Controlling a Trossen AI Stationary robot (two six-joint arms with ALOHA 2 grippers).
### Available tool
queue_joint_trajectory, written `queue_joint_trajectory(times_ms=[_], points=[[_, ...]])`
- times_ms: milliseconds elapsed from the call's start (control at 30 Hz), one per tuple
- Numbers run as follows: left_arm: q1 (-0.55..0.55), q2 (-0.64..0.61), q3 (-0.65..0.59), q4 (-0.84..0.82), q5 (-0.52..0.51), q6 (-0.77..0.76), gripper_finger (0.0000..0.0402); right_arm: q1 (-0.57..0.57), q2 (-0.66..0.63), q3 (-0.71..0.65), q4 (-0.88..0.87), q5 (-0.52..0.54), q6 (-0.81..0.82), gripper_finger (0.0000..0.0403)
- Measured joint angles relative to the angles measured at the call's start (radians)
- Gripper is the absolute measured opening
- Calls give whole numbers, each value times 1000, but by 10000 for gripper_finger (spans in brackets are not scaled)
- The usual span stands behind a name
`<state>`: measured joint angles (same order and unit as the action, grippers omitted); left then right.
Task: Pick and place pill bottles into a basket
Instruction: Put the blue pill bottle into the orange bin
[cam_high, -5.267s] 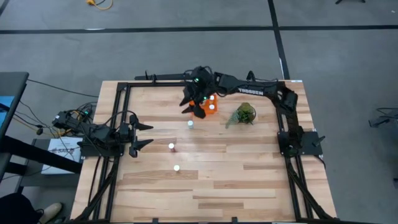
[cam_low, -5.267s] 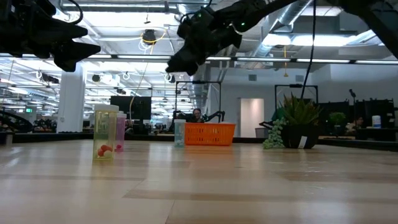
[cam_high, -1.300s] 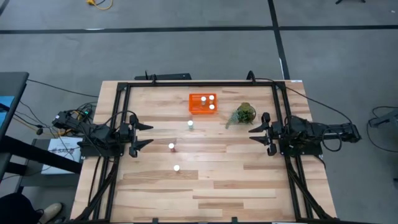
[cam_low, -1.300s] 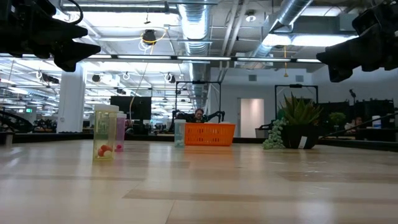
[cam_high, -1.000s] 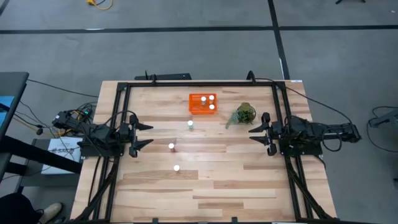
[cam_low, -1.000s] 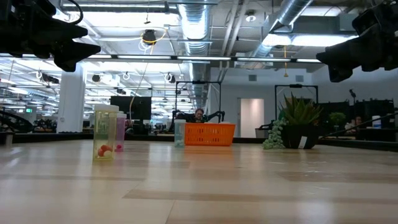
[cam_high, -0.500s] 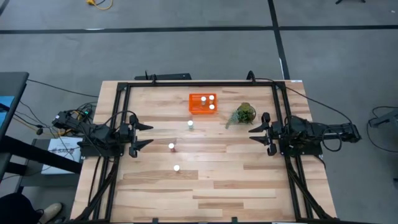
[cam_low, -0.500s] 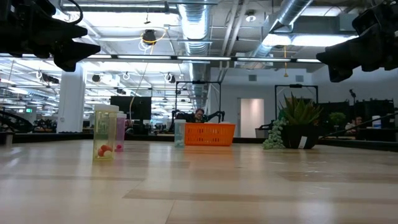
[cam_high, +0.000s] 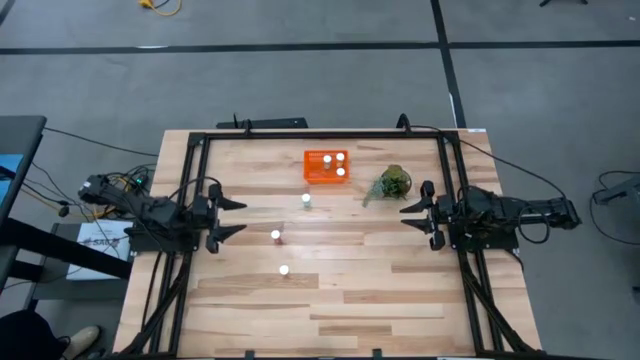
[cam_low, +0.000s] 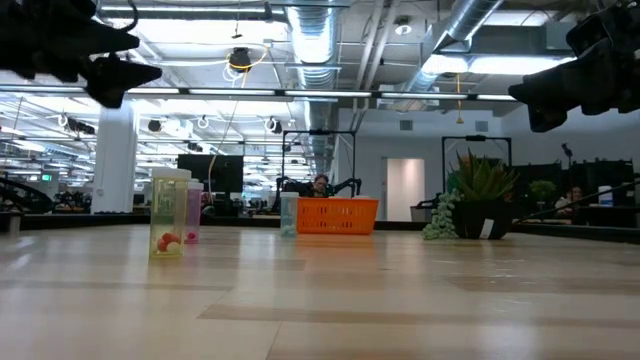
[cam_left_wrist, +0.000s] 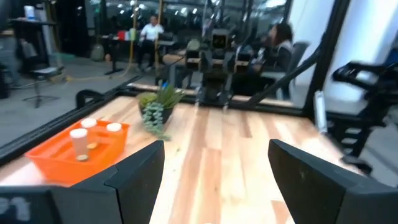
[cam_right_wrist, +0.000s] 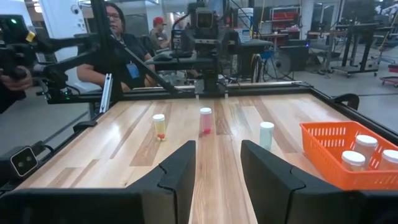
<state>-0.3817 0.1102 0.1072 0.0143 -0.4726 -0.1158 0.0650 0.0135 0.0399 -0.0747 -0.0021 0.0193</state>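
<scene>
The orange basket (cam_high: 325, 167) sits near the far edge of the wooden tabletop (cam_high: 380, 290), just beside a small green plant (cam_high: 393, 183) on its right. Three pill bottles with white caps stand inside the basket (cam_high: 340, 164); in the right wrist view they cluster at one end of it (cam_right_wrist: 364, 147).

Three more pill bottles stand loose on the tabletop, well apart from one another, in a slanting line that runs from the basket toward the near edge. The first (cam_high: 306, 200) stands just in front of the basket, the second (cam_high: 275, 235) near the middle of the tabletop, and the third (cam_high: 284, 269) nearest the front edge. In the right wrist view they show as a pale green one (cam_right_wrist: 266, 134), a pink one (cam_right_wrist: 205, 120) and a yellowish one (cam_right_wrist: 159, 126).

The left pincer (cam_high: 228, 217) hovers at the left side of the tabletop, its fingers spread apart and holding nothing. The right pincer (cam_high: 411, 209) hovers at the right side, near the plant, also spread apart and empty. Both point inward toward the middle.

Beyond the tabletop, people (cam_right_wrist: 121, 43) sit in the room.
</scene>
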Motion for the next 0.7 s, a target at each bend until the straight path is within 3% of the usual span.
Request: queue_joint_trajectory(times_ms=[200,400,700], points=[[19,322,184,-81,-84,40,277,0,0,0,0,0,0,121],[139,692,300,-56,-109,20,277,0,0,0,0,0,0,121],[334,1072,470,165,106,-20,277,0,0,0,0,0,0,121]])
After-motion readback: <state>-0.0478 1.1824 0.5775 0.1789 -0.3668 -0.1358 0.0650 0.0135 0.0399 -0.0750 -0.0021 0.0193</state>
